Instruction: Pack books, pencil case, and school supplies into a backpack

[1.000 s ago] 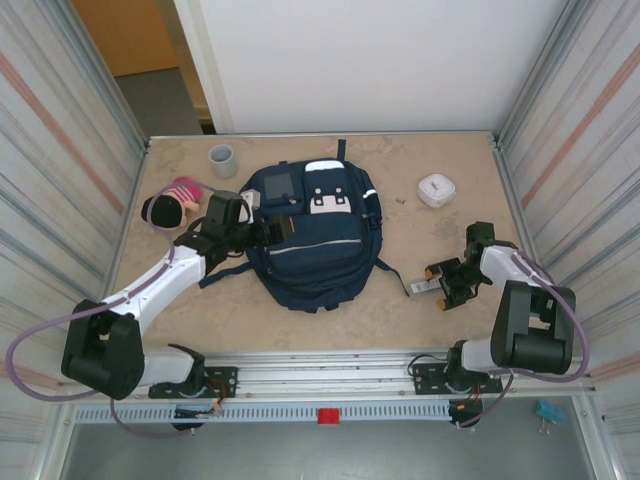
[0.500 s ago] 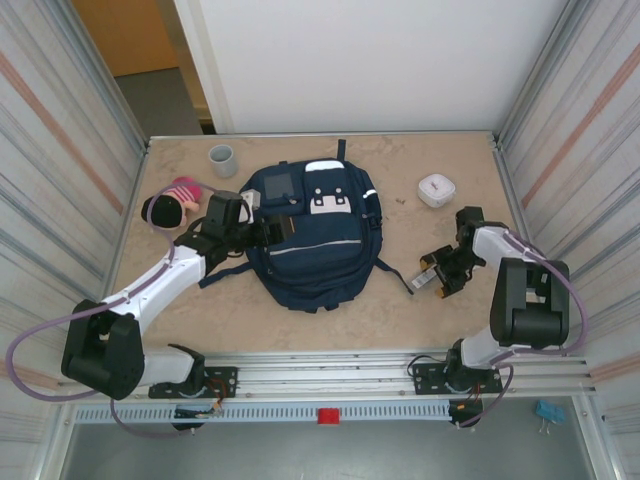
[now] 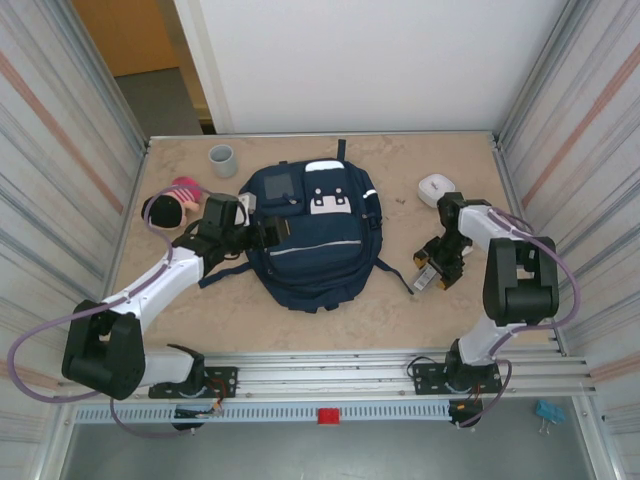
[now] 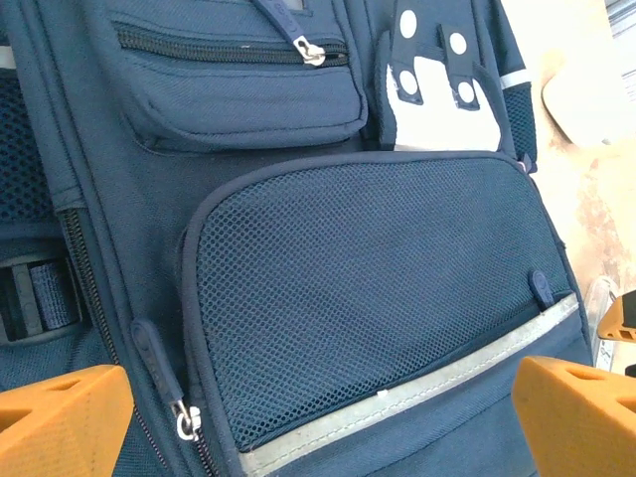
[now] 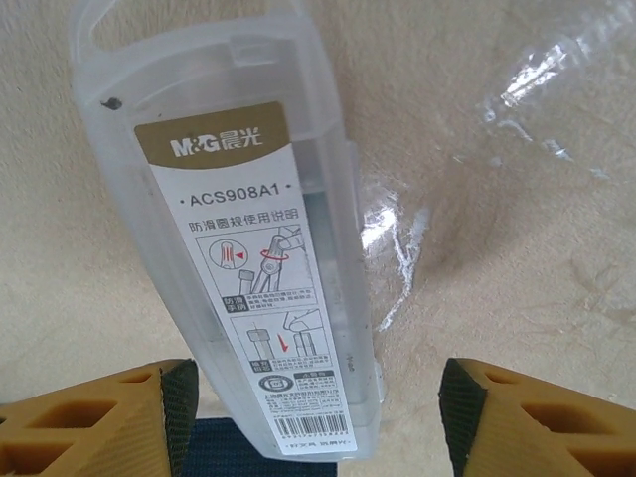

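The navy backpack (image 3: 312, 240) lies flat in the middle of the table, front pockets up. My left gripper (image 3: 268, 232) hovers open over its left side. In the left wrist view the mesh pocket and grey stripe of the backpack (image 4: 378, 288) lie between the orange fingertips (image 4: 60, 417). A clear plastic supplies box (image 3: 424, 278) with a white label lies on the table right of the backpack. My right gripper (image 3: 437, 268) stands open just above it. The box (image 5: 248, 268) sits nearer the left finger (image 5: 99, 422), with a gap to the right one. No book is in view.
A grey cup (image 3: 222, 157) stands at the back left. A pink-striped and black soft item (image 3: 172, 200) lies by the left arm. A small white box (image 3: 432, 185) sits at the back right beside the right arm. A backpack strap (image 3: 392, 272) trails toward the clear box.
The right arm has swung toward the back and left, and its gripper has turned over the clear box. The left arm and backpack have not moved.
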`<state>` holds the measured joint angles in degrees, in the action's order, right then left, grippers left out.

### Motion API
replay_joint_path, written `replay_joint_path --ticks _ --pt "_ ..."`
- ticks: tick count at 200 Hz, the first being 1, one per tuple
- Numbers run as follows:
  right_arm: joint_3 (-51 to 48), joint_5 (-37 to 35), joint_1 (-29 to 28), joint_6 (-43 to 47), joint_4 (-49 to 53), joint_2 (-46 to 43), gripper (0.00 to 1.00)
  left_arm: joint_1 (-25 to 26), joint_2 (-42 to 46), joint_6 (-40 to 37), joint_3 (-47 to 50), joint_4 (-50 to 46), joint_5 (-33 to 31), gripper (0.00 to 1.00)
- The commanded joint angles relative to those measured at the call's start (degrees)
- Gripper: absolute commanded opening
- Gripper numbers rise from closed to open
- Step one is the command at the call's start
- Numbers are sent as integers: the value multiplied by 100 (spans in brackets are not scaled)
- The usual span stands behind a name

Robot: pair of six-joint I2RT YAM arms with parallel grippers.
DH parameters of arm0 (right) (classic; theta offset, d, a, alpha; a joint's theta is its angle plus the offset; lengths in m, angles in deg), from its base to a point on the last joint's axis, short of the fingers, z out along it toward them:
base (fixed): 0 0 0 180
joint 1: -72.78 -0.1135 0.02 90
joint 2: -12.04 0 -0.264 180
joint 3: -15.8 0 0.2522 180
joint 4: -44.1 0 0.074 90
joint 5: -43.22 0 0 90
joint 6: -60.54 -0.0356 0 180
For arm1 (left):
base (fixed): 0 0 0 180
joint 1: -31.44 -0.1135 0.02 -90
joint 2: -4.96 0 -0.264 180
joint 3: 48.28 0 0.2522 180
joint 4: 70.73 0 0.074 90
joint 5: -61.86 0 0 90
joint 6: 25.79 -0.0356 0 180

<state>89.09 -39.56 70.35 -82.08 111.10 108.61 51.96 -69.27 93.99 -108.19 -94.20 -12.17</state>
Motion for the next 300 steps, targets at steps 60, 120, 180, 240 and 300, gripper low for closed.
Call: replay_joint_path --ticks 60,120,180,240,300 --pt "413 -650 -275 549 350 766 50 -56 225 -148 84 -121 29 98" --pt "36 -784 -317 621 -100 -15 40 -10 503 -757 74 -52 227 94" --pt "-996 -289 -104 888 -1449 -2995 36 838 488 -3806 -784 -1054 743 86" --pt "-1955 525 379 1298 -2488 -5257 35 1768 -597 -5744 -1239 -1388 -195 88" --pt "-2207 637 360 1661 -2858 -6418 33 1877 -1659 -6036 -1796 -1524 -415 88"
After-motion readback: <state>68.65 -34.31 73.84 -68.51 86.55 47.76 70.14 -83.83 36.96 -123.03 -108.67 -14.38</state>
